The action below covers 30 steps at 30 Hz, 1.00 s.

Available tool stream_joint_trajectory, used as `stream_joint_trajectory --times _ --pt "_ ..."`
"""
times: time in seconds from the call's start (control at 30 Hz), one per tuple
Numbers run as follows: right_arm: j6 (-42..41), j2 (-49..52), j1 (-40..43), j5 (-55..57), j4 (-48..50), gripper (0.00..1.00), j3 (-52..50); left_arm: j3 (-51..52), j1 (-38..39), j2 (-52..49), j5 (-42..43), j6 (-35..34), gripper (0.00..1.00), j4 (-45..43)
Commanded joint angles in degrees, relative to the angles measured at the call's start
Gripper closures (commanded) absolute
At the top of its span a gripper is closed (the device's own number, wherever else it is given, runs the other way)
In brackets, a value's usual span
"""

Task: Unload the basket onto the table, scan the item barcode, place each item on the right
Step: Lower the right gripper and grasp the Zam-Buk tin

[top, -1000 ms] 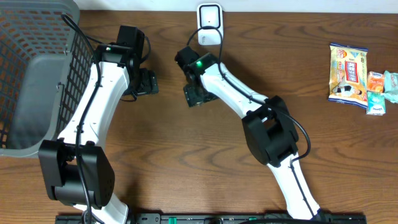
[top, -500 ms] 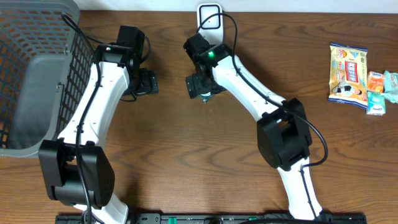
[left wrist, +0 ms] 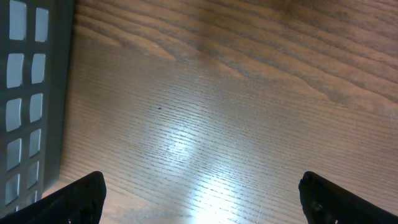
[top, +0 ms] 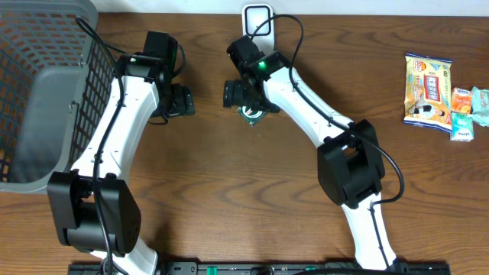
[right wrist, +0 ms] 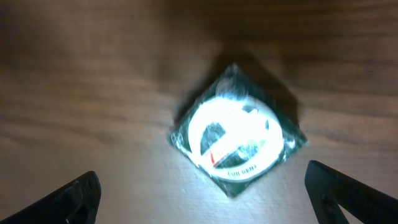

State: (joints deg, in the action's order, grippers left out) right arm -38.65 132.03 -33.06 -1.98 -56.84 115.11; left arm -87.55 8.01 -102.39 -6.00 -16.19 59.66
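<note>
1. Overhead: small square wrapped item [top: 251, 116] lying on the table [top: 229, 198] near its middle, just beside the right gripper [top: 246, 98]; left gripper [top: 177, 101] well apart.
2. Left wrist: spread wide over bare wood, gripping nothing (basket [left wrist: 59, 112] at left).
3. Right wrist: fully parted, empty, item loose on the wood ahead.

Overhead: fixed, straight down, far; takes in whole counter [top: 229, 176].
Left wrist: close, looking down at wood, basket [left wrist: 28, 93] wall at left edge.
Right wrist: close, straight down on wrapped packet [right wrist: 235, 138].
Overhead shares both.
</note>
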Motion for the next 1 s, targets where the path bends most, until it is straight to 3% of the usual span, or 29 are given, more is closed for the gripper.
stream_joint_trajectory --times 0.0,0.6,0.97 --pt "-6.32 -1.2 0.37 0.09 3.37 0.01 0.28 0.11 -0.07 0.11 -0.7 0.52 0.02 0.26" --pt "-22.49 1.22 0.02 10.86 4.83 0.02 -1.57 0.11 -0.07 0.11 -0.72 0.52 0.02 0.26" --pt "-25.03 2.16 -0.66 10.84 1.53 0.04 -1.68 0.11 -0.07 0.11 -0.7 0.52 0.02 0.26"
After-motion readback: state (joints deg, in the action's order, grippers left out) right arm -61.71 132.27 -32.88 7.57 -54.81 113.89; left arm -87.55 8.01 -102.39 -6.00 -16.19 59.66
